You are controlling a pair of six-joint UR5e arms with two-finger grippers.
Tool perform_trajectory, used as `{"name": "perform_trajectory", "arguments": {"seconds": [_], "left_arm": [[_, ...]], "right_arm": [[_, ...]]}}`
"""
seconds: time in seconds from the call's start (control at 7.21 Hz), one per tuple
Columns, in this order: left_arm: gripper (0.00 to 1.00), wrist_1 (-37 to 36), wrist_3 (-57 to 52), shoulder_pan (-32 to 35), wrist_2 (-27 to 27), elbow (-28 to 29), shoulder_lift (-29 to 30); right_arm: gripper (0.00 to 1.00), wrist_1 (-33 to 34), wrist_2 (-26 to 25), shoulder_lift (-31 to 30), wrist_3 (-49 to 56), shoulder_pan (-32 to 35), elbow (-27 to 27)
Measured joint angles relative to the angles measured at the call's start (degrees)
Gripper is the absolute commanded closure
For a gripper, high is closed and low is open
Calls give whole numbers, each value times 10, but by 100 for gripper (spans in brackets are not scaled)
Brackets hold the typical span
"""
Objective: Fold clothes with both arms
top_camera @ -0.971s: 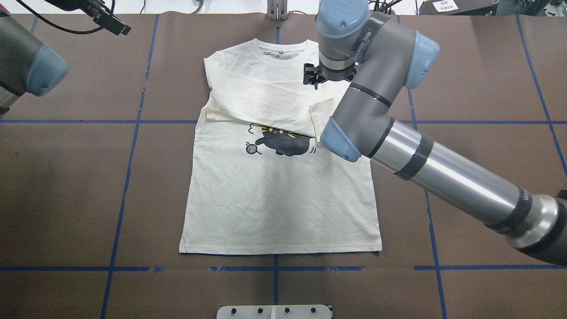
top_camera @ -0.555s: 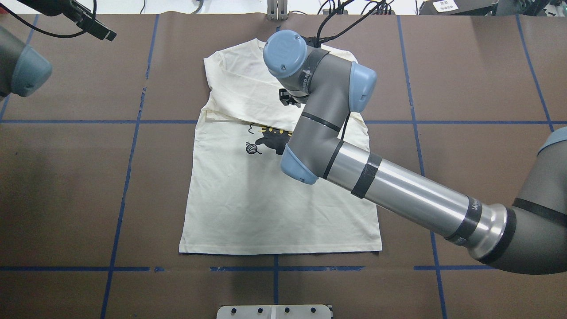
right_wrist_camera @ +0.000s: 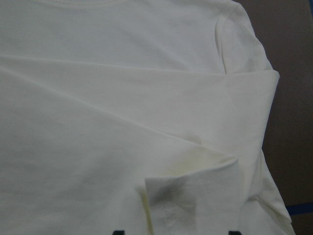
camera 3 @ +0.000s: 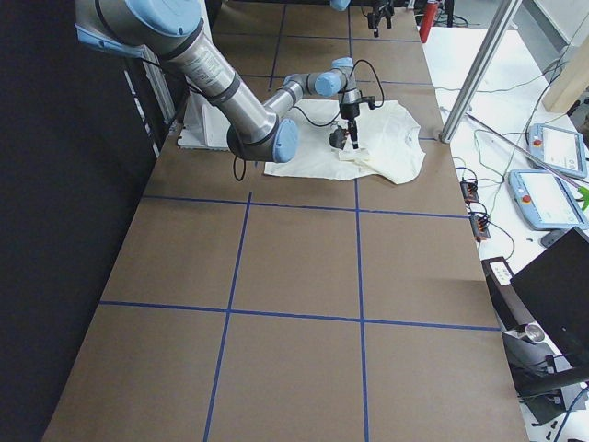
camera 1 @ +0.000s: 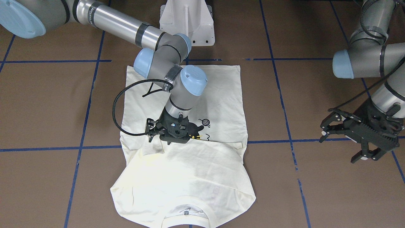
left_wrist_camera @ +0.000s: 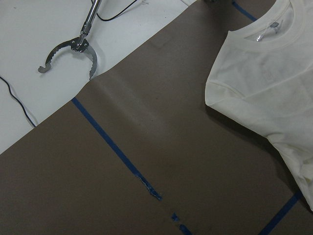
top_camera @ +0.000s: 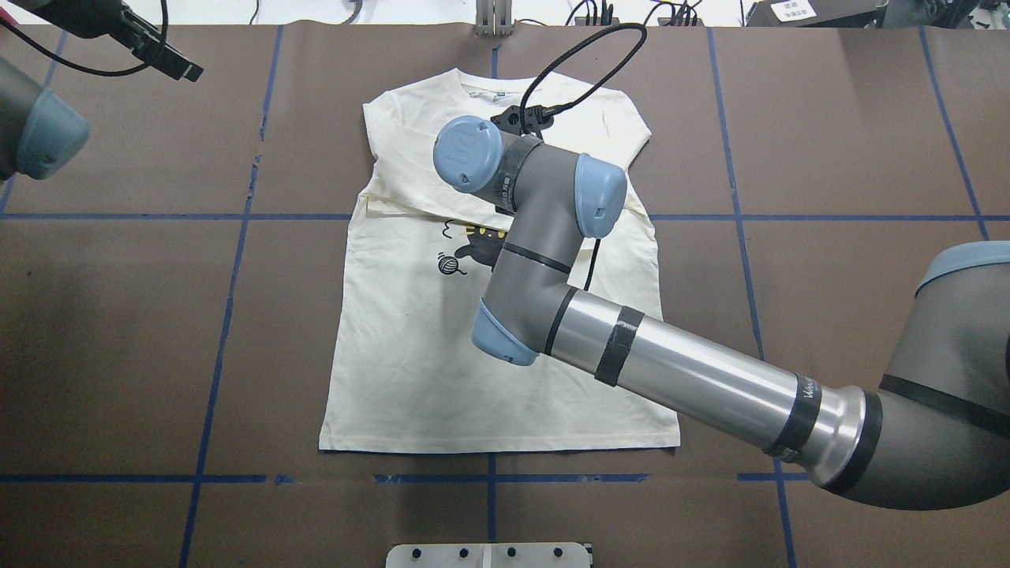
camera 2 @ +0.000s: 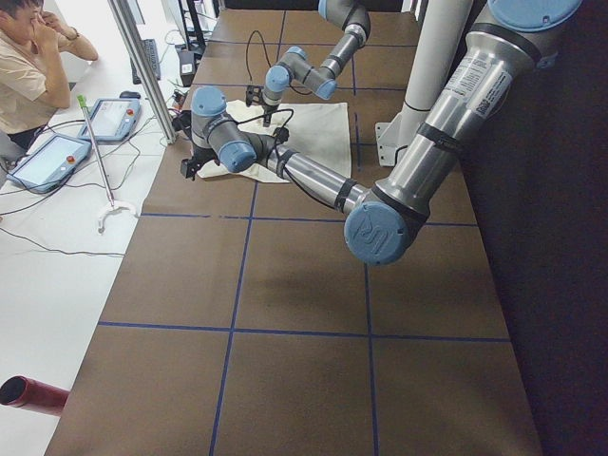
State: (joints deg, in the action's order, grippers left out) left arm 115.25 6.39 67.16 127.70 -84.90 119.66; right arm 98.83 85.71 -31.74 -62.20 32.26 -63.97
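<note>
T-shirt [top_camera: 426, 371] with neck label [left_wrist_camera: 269, 31] (writing unreadable)

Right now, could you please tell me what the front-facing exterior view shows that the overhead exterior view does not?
Only front-facing: the right gripper, jaws apart, low over the T-shirt beside the cat print, and the whole left gripper, open above bare table. Only overhead: the table's far edge with cables beyond; there the right arm hides its gripper under its wrist. Both: the T-shirt lying flat with a sleeve folded across the chest, the yarn ball and the blue tape lines.
</note>
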Motion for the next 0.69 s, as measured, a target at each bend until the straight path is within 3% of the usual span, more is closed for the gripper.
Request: {"name": "perform_trajectory", "arguments": {"seconds": [0.28, 0.69], "left_arm": [[0, 3, 0, 0, 0, 1, 0], [0, 10, 17, -3, 0, 2, 0]], "right_arm": [[32, 13, -12, 10, 11, -4, 11], [35, 70, -14, 13, 67, -23, -21]]}}
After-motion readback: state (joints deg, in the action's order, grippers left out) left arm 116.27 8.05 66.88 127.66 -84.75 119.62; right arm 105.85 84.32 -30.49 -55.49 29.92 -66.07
